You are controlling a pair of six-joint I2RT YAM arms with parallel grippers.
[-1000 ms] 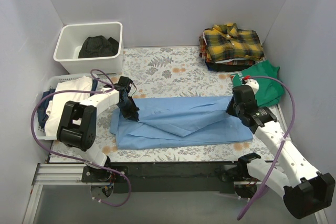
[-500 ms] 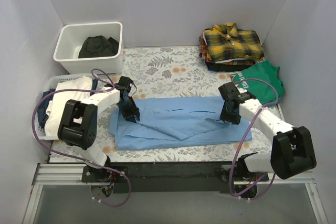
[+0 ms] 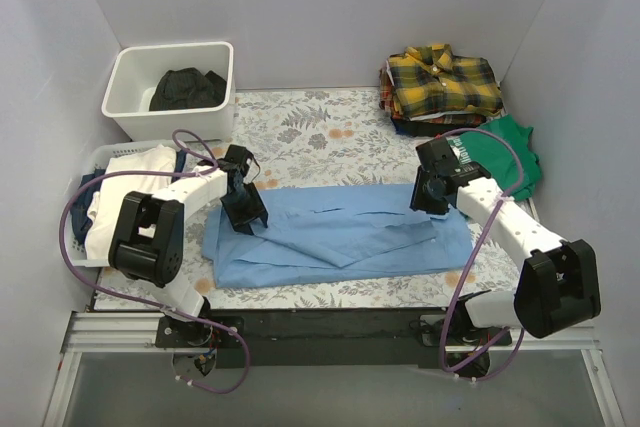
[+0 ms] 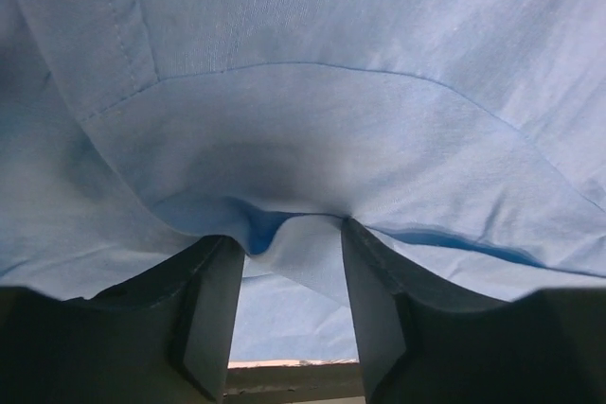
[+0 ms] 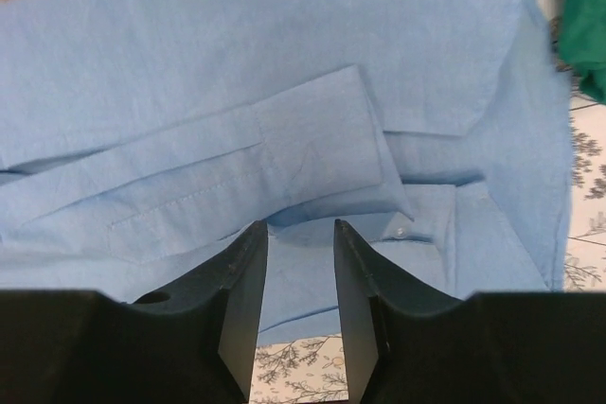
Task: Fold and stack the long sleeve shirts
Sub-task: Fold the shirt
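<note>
The light blue shirt (image 3: 340, 232) lies folded lengthwise across the table's middle, with a sleeve and its cuff laid over it. My left gripper (image 3: 245, 212) is at its left end. In the left wrist view (image 4: 287, 234) the jaws stand apart, with the cloth (image 4: 312, 54) draped over the tips and a fold sagging between them. My right gripper (image 3: 424, 197) hovers over the shirt's right end. In the right wrist view (image 5: 300, 226) it is open and empty just above the cuff (image 5: 312, 153). The yellow-and-black plaid shirt (image 3: 442, 80) lies folded on a pile at the back right.
A green T-shirt (image 3: 500, 162) lies right of the blue shirt and shows in the right wrist view (image 5: 582, 16). A white bin (image 3: 175, 47) at the back left holds a black garment (image 3: 185, 87). A basket (image 3: 95, 157) of clothes sits at the left edge.
My right arm has come down a little over the shirt's right end. The upper fold has shifted left. My left gripper has barely moved.
</note>
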